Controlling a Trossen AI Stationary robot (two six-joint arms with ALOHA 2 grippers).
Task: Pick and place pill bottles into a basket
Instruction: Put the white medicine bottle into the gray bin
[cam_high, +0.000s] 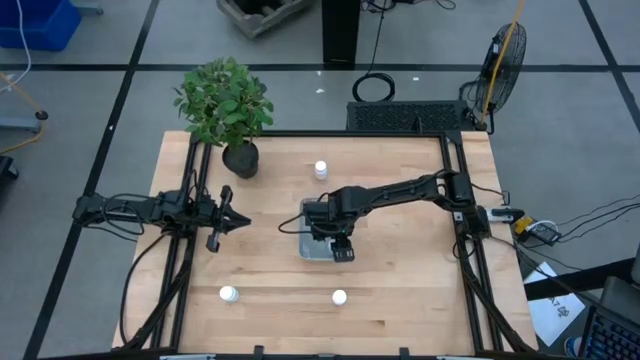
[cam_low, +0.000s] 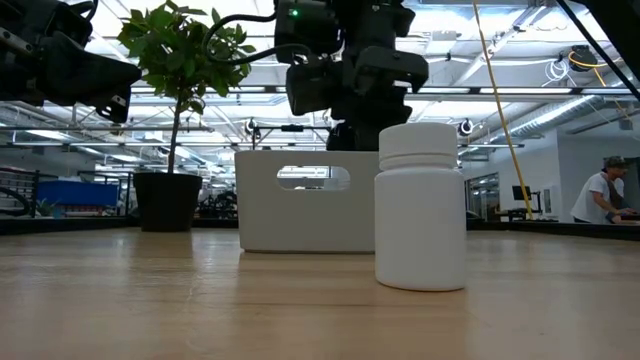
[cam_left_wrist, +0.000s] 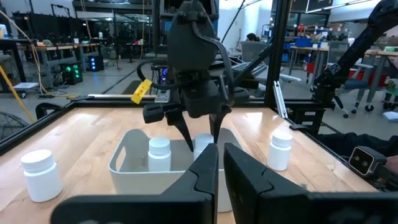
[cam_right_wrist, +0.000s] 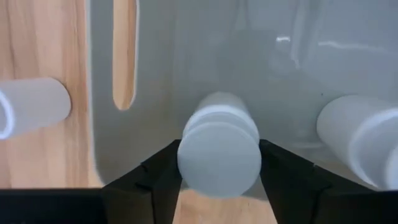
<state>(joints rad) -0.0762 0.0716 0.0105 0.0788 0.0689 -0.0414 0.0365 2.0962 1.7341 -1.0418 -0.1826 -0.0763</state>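
The basket (cam_high: 312, 247) is a pale tray at the table's middle; it also shows in the low view (cam_low: 300, 215) and the left wrist view (cam_left_wrist: 124, 158). My right gripper (cam_high: 330, 228) points down into it, opening around a white pill bottle (cam_right_wrist: 219, 155). A second bottle (cam_left_wrist: 159, 152) stands upright inside the basket. Three more bottles stand on the table: one toward the far edge (cam_high: 321, 169) and two near the front edge (cam_high: 229, 294) (cam_high: 340, 297). My left gripper (cam_high: 243, 220) is shut and empty, left of the basket. My right gripper is letting go of the pill bottle, its cap (cam_right_wrist: 186, 155) still between its two fingers (cam_right_wrist: 152, 180). The fingers come from above, pointing down. The bottle stands upright inside the basket (cam_left_wrist: 202, 144); the basket wall hides whether its base rests on the floor.
A black pot (cam_high: 240, 160) with a leafy plant stands at the far left of the table. Black frame rails (cam_high: 455, 200) run along the table's left and right sides. A person (cam_low: 600, 190) sits in the room beyond the table.
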